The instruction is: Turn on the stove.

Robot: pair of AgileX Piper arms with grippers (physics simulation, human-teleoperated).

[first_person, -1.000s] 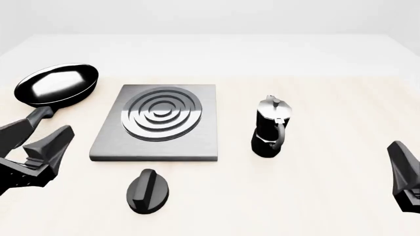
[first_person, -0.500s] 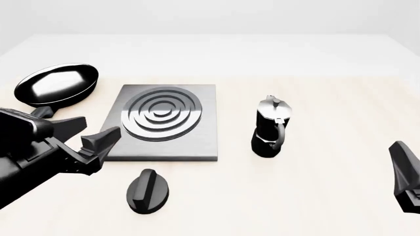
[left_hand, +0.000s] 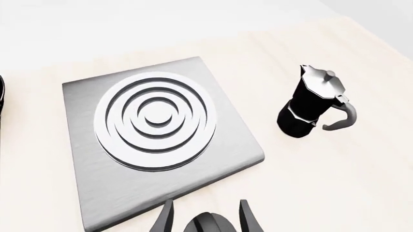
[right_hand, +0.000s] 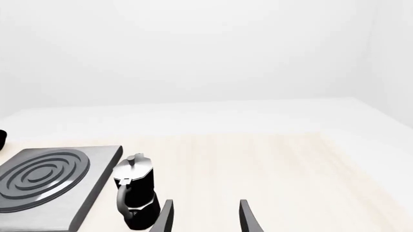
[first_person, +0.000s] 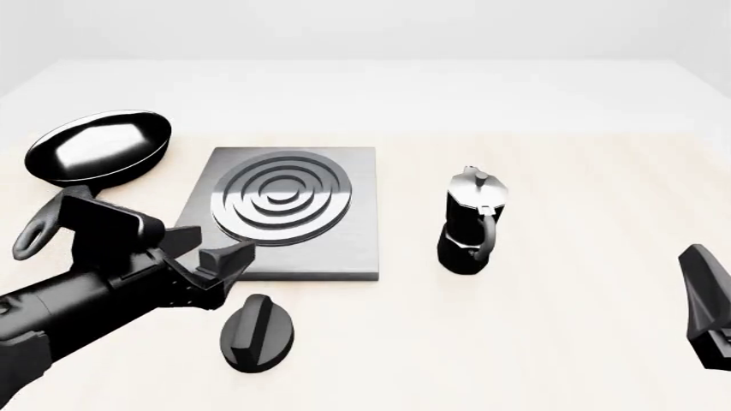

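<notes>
— Where was the flat square grey metal stove [first_person: 280, 216]?
— On the pale desk [first_person: 571, 171], between a black frying pan [first_person: 98, 147] and a black moka pot [first_person: 471, 223].
— And the left end effector [first_person: 211, 254]?
— Fingers spread, beside the small black ridged knob [first_person: 257, 332]. The right end effector [right_hand: 205, 217] was spread too.

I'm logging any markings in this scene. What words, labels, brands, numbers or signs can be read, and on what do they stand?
None: no readable text shows in any view.
The stove, knob, moka pot, frying pan and table carry no markings.
</notes>
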